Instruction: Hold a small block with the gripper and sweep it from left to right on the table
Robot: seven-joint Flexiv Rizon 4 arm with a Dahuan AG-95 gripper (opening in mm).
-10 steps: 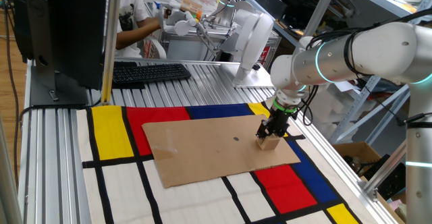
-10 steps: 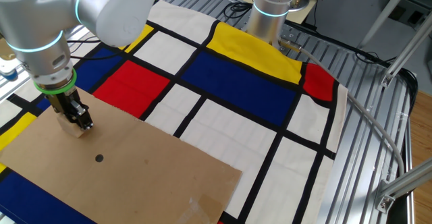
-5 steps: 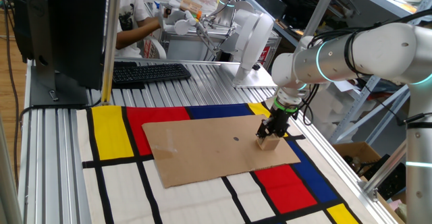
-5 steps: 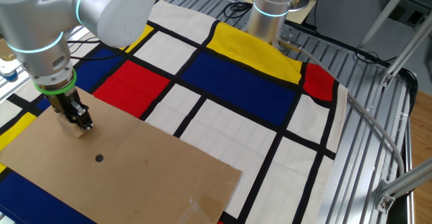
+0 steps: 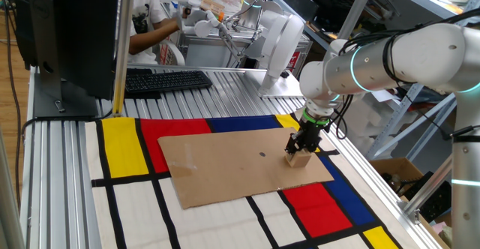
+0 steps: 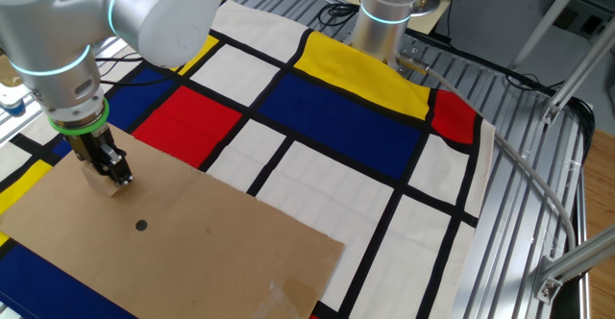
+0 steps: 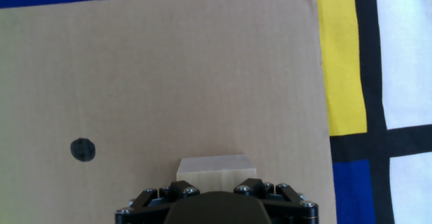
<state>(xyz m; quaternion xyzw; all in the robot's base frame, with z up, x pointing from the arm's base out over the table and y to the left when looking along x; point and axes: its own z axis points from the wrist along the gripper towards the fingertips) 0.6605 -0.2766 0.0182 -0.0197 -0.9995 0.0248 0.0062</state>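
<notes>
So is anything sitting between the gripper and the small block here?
Nothing visible. The gripper is already closed on the small wooden block, which rests on the cardboard sheet near its edge.

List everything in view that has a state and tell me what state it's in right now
hand: pointing straight down, shut on the small block
small block: held between the fingers, resting on the cardboard sheet near its edge
cardboard sheet: lying flat on the mat, one black dot on it
mat: spread flat on the table
keyboard: lying flat on the table behind the mat
</notes>
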